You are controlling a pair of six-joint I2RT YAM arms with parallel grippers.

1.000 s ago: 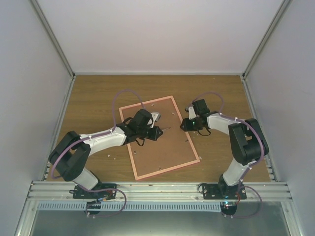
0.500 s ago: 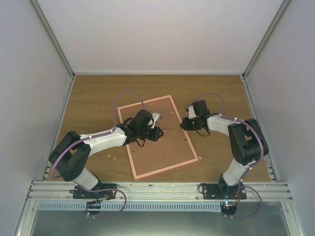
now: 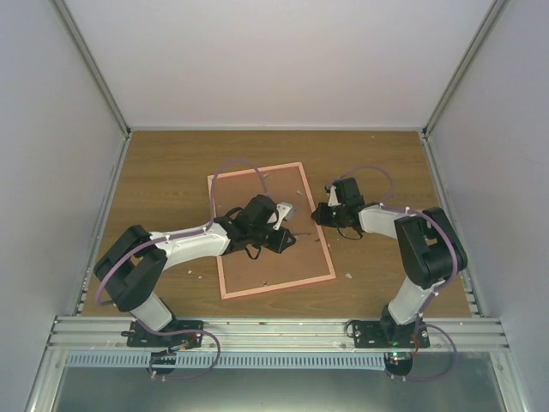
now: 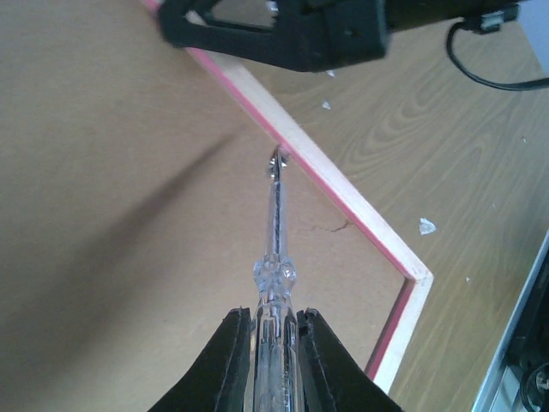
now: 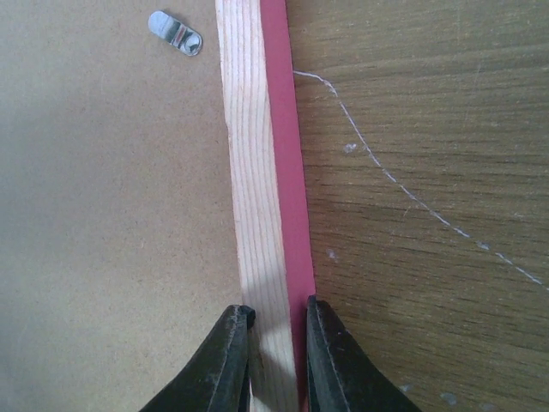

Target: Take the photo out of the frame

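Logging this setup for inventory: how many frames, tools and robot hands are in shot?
Frames: 1, the pink frame
Tools: 1, a screwdriver
Robot hands: 2, the left hand and the right hand
Total: 4

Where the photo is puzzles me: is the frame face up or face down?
Face down: the frame shows its brown backing board and a metal clip; no photo visible.

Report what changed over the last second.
The frame swung its near end leftward and now lies straighter. The left arm carried its screwdriver rightward, to the frame's right rim. The right arm closed its jaws on that rim.
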